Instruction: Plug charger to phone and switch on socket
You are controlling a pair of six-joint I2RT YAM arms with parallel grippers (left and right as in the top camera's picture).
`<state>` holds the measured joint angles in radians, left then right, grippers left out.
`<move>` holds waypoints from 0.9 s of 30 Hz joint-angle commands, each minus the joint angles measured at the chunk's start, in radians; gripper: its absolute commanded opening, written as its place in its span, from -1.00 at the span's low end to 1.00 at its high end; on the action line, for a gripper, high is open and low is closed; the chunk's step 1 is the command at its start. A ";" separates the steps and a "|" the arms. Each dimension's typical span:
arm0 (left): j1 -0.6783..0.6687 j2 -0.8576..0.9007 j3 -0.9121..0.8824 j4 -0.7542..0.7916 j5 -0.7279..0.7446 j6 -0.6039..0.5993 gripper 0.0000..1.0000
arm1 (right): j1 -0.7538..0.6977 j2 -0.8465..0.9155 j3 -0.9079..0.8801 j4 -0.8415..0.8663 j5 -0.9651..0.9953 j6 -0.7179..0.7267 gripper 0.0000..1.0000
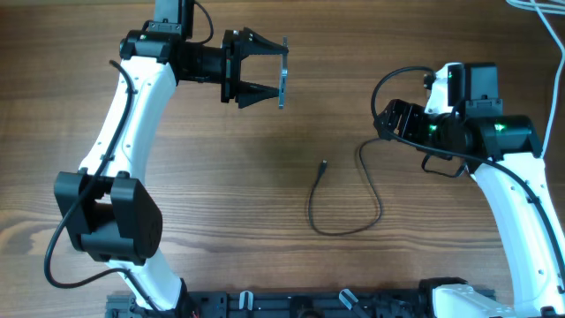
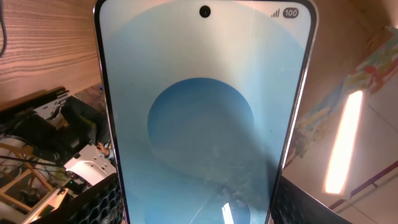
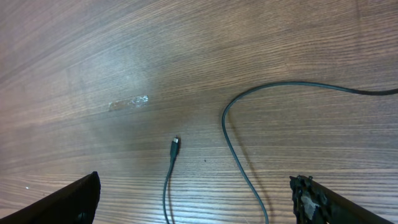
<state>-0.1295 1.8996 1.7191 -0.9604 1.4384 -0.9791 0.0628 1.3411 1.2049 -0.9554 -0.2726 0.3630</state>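
The left gripper (image 1: 275, 69) reaches sideways over the far part of the wooden table (image 1: 221, 194), and it has the phone (image 2: 199, 124) clamped between its two fingers. From above the phone shows only as a thin edge, so it is turned up on its side rather than lying flat. In the left wrist view its blue screen fills about the middle half of the picture, facing back toward the arm, with the little camera hole (image 2: 204, 11) at the top. Its lower edge is well clear of the wood.

The charger (image 1: 353, 230) lies loose on the table between the two arms. It is a thin black cable that loops round in a wide curl and then runs up toward the right arm, where it passes out of sight. Its connector tip (image 3: 176, 142) rests flat on the wood, touching nothing else, and is well apart from the phone.

The right gripper (image 3: 194, 182) hangs over that stretch of table with its jaws spread wide and nothing between them. Both black fingers (image 3: 74, 199) show at the bottom corners of the right wrist view, with the connector tip lying ahead of the gap.

A white cord (image 1: 543, 22) crosses the far right corner.
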 commanded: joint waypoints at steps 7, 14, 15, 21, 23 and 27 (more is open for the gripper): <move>0.008 -0.020 0.003 0.003 0.054 -0.006 0.44 | 0.002 0.010 -0.003 0.005 -0.013 0.006 0.99; 0.008 -0.020 0.003 0.003 0.054 -0.006 0.44 | 0.002 0.010 -0.003 0.048 -0.021 0.016 1.00; 0.008 -0.020 0.003 0.003 0.054 -0.006 0.44 | 0.002 0.010 -0.003 0.046 -0.038 0.056 1.00; 0.008 -0.020 0.003 0.003 0.054 -0.006 0.44 | 0.007 0.010 -0.003 0.074 -0.223 0.162 0.99; 0.008 -0.020 0.003 0.003 0.053 -0.006 0.44 | 0.032 0.010 -0.003 0.112 -0.368 0.037 0.99; 0.008 -0.020 0.003 0.003 0.053 -0.006 0.45 | 0.164 0.010 0.016 0.101 -0.338 -0.007 0.99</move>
<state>-0.1295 1.8996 1.7191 -0.9604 1.4418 -0.9794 0.1543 1.3411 1.2037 -0.8452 -0.5884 0.4072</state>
